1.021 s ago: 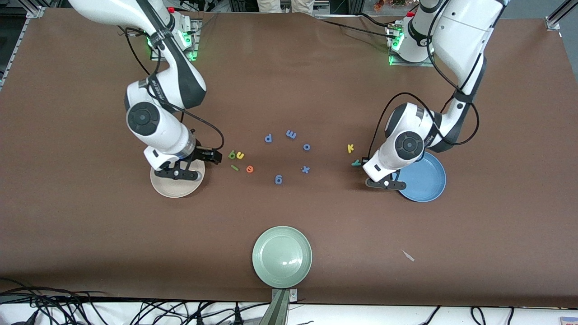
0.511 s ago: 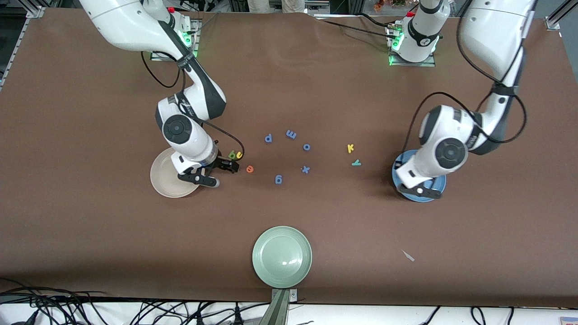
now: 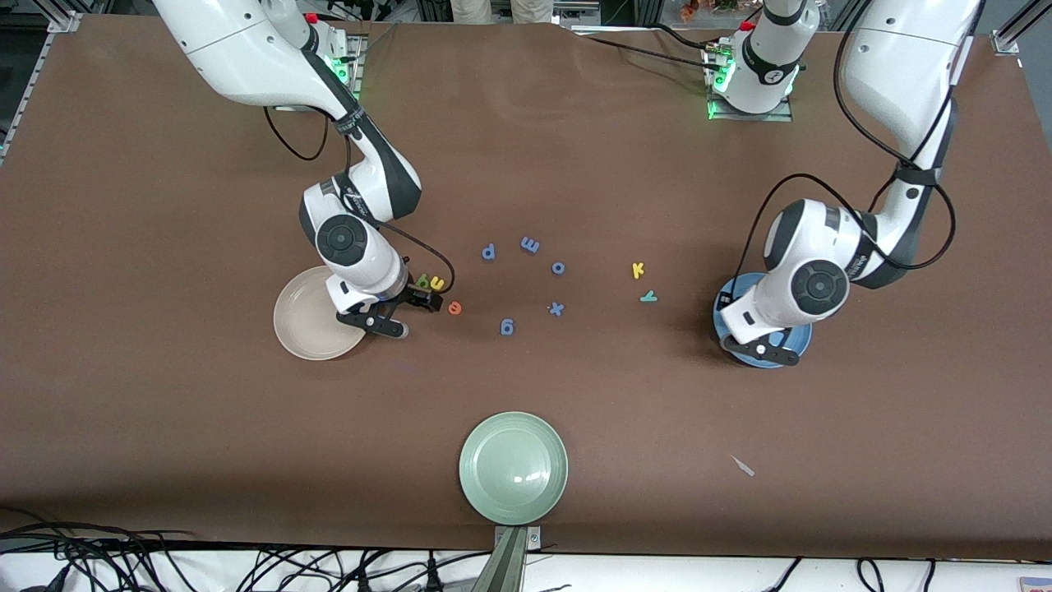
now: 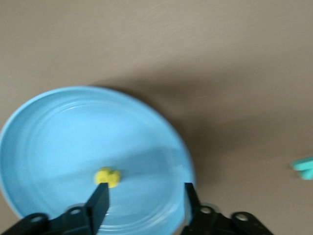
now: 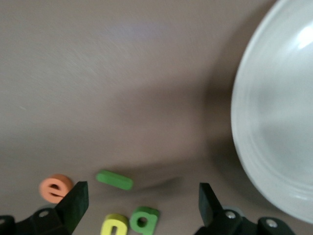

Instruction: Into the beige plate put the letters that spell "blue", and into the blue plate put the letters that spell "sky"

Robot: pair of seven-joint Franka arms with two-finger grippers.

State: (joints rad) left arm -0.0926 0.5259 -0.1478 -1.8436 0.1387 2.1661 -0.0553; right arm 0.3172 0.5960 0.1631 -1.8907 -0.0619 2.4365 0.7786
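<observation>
My left gripper (image 3: 763,350) hangs open over the blue plate (image 3: 801,344). In the left wrist view the yellow s (image 4: 107,176) lies in that plate (image 4: 58,142), just off one fingertip (image 4: 100,200). The yellow k (image 3: 638,270) and teal y (image 3: 648,296) lie on the table beside the plate. My right gripper (image 5: 141,200) is open low over the green b (image 5: 143,219), yellow u (image 5: 113,225) and green l (image 5: 114,179), with the orange e (image 5: 55,187) at one fingertip. The beige plate (image 3: 300,316) lies beside them and nothing shows in it.
Blue letters p (image 3: 488,252), m (image 3: 530,244), o (image 3: 558,267), x (image 3: 556,309) and g (image 3: 507,327) are scattered mid-table between the two arms. A pale green plate (image 3: 514,467) sits near the front edge. A small scrap (image 3: 743,466) lies toward the left arm's end.
My left gripper moved from beside the teal y to over the blue plate and opened. My right gripper moved off the beige plate to over the b, u, l and e.
</observation>
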